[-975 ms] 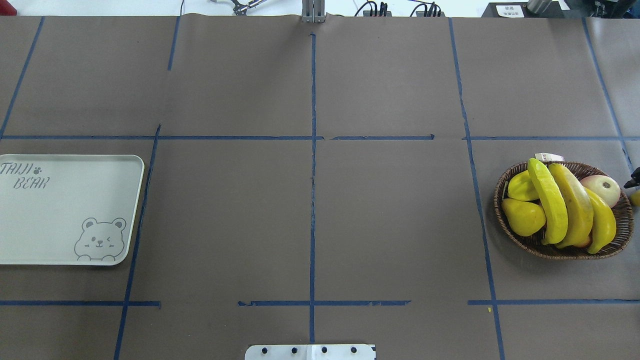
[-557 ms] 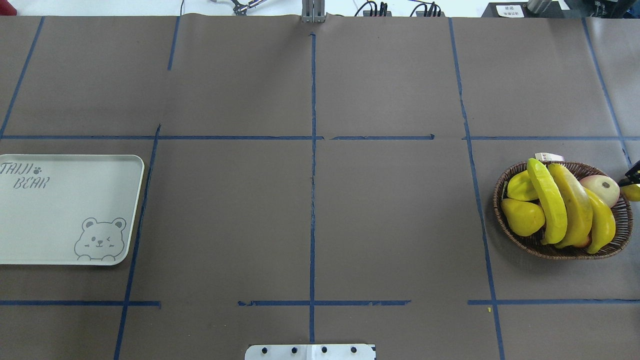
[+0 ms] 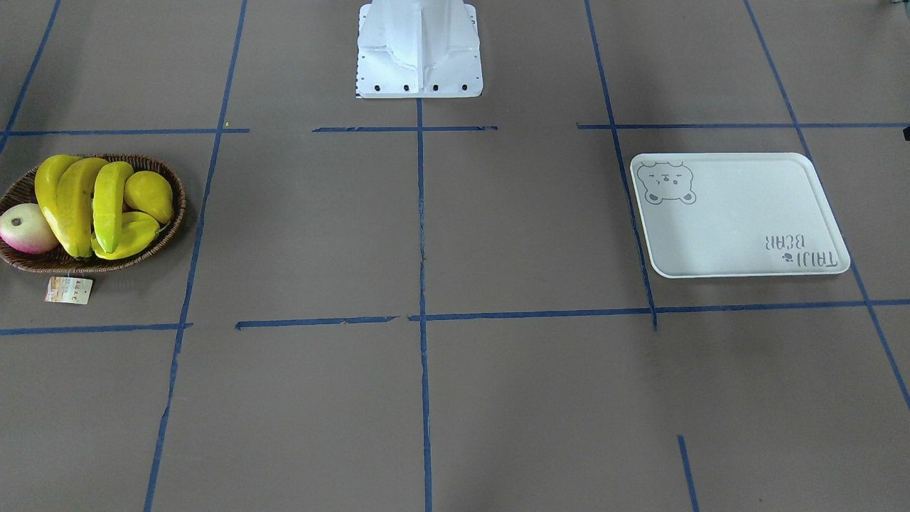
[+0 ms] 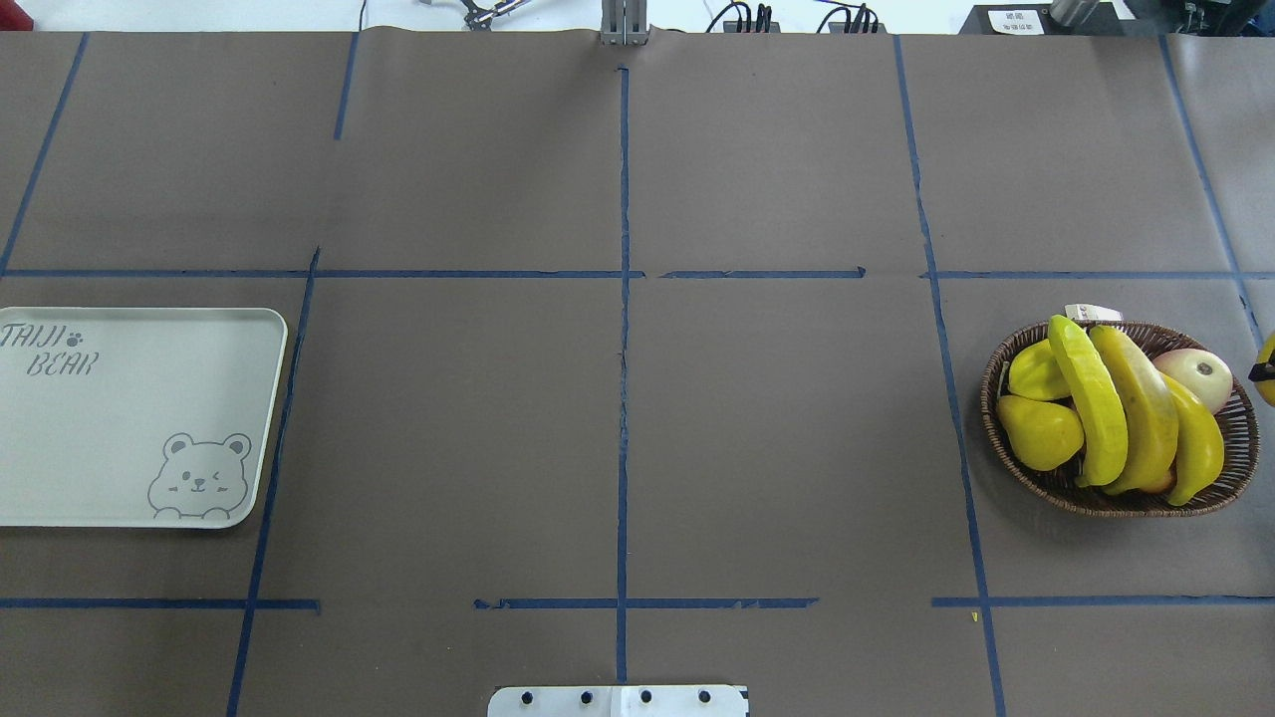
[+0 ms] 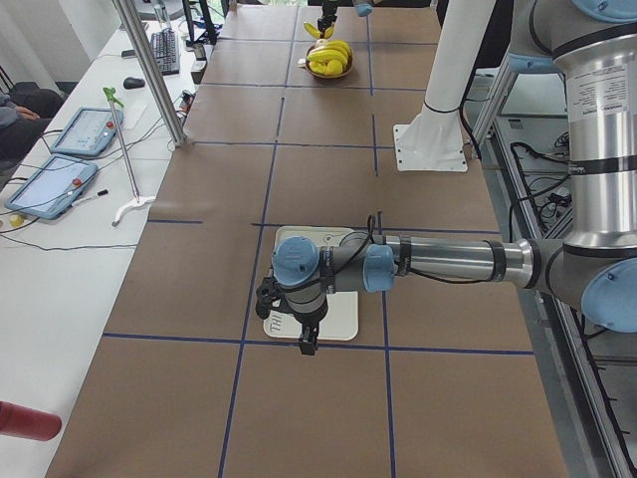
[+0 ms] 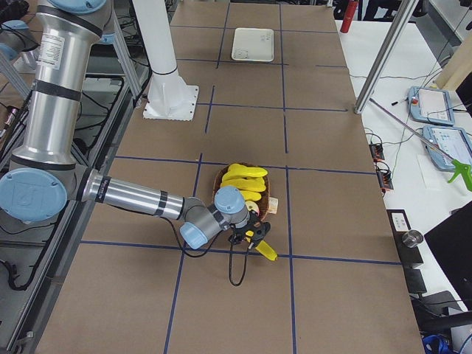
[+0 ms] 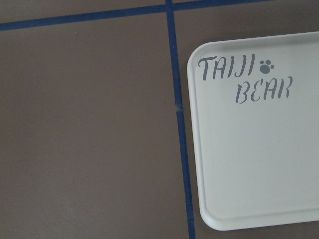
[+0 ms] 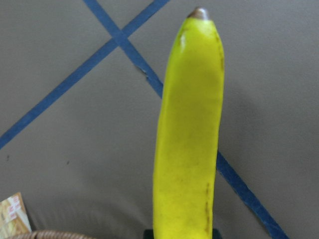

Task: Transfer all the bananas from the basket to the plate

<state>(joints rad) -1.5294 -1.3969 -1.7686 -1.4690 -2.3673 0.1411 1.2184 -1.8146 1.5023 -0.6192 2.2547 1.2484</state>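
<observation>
The tabletop (image 4: 618,448) is the main problem. Its whole width lies between my load and where it must go, so a long carry gives a weak grip plenty of time to fail.

The plate (image 4: 120,418) sits at the left edge of the overhead view and is bare. In the left side view my left tool (image 5: 309,339) hangs over the plate's near corner. I cannot tell whether that tool is clenched or released. If it drops carelessly it could nudge the plate out of place.

The basket (image 4: 1106,501) lies at the far right of the overhead view. Three bananas (image 4: 1146,408) are stacked there against a starfruit (image 4: 1036,373) and a pear-shaped fruit (image 4: 1041,433). I judge that pulling one banana could drag its neighbours or shift the light basket.

My right tool (image 6: 252,234) is clenched on the held banana (image 8: 189,139), just outside the basket rim, low in the right side view. The grip looks close to the middle, with fruit sticking out on both sides. Those free ends could make it swivel or slip between the jaws on a fast swing. If I need to pass it to the other arm, a bad hand-over could drop it on the tabletop.
</observation>
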